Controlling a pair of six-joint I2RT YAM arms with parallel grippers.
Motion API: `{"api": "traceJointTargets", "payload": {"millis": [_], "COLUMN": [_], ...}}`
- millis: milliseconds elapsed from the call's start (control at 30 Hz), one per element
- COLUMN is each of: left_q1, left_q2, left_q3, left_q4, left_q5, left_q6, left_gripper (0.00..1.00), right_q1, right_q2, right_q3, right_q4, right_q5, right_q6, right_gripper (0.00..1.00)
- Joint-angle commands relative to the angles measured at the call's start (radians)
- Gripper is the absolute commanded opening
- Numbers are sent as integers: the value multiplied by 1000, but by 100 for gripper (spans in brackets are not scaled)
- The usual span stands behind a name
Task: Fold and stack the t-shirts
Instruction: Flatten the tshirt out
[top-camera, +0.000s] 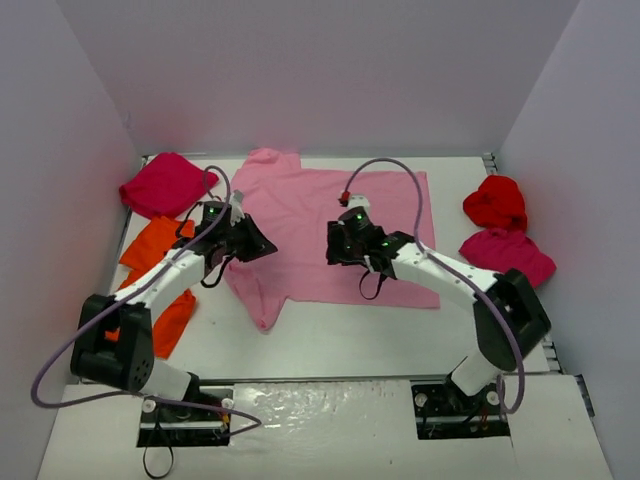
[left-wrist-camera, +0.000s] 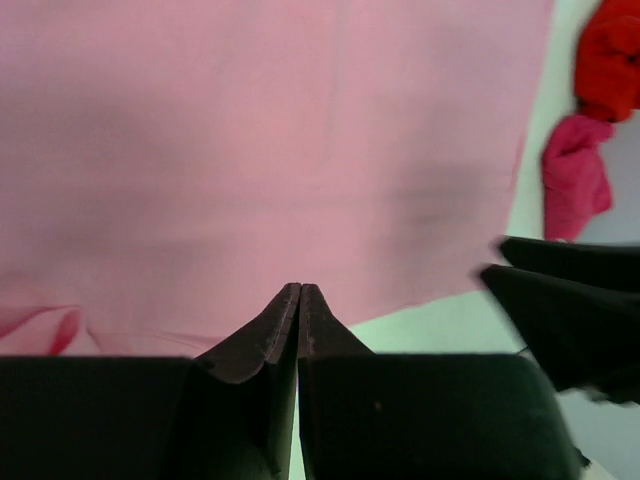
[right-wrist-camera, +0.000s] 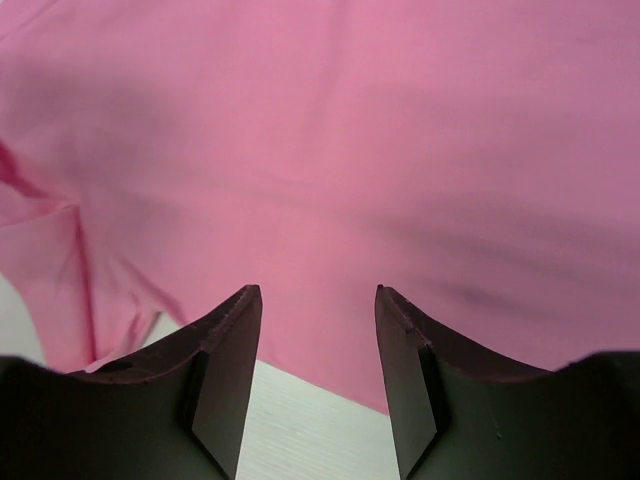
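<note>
A light pink t-shirt (top-camera: 330, 225) lies spread flat in the middle of the table, one sleeve pointing toward the near edge. My left gripper (top-camera: 262, 245) hovers over its left part, jaws shut (left-wrist-camera: 300, 290) with no cloth showing between them. Facing it from the right, my right gripper (top-camera: 333, 246) stands open (right-wrist-camera: 318, 292) well above the pink shirt's (right-wrist-camera: 380, 150) middle, empty. The other t-shirts lie crumpled: magenta (top-camera: 165, 185) at back left, orange (top-camera: 157, 245) at the left, bright red (top-camera: 495, 202) and magenta (top-camera: 506, 255) at the right.
White walls close in the table on three sides. More orange cloth (top-camera: 176, 312) lies beside the left arm. In the left wrist view the right gripper's fingers (left-wrist-camera: 570, 300) show dark at the right edge, with the red (left-wrist-camera: 612, 55) and magenta (left-wrist-camera: 575, 175) shirts beyond.
</note>
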Motion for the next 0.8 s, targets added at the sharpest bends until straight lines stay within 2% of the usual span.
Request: {"api": "traceJointTargets", "payload": {"millis": [0, 67, 133, 333, 567, 767], "left_q1": [-9, -13, -12, -11, -11, -11], "left_q2": [-359, -535, -639, -812, -918, -963], "left_q3": [30, 74, 142, 212, 84, 45], "left_q4": [-81, -240, -424, -700, -714, -734], "left_q5": [-45, -166, -231, -377, -366, -372], "left_q6": [20, 63, 104, 116, 47, 35], "left_gripper": [0, 0, 0, 0, 0, 0], "right_q1": [148, 184, 214, 269, 344, 378], "right_q2": [219, 310, 362, 431, 435, 499], "right_q3": [189, 256, 320, 417, 483, 544], "right_q4": [98, 111, 115, 109, 79, 67], "right_q5": [-108, -135, -153, -172, -162, -196], "right_q6": [-19, -30, -35, -62, -80, -71], "right_gripper": [46, 47, 47, 46, 46, 45]}}
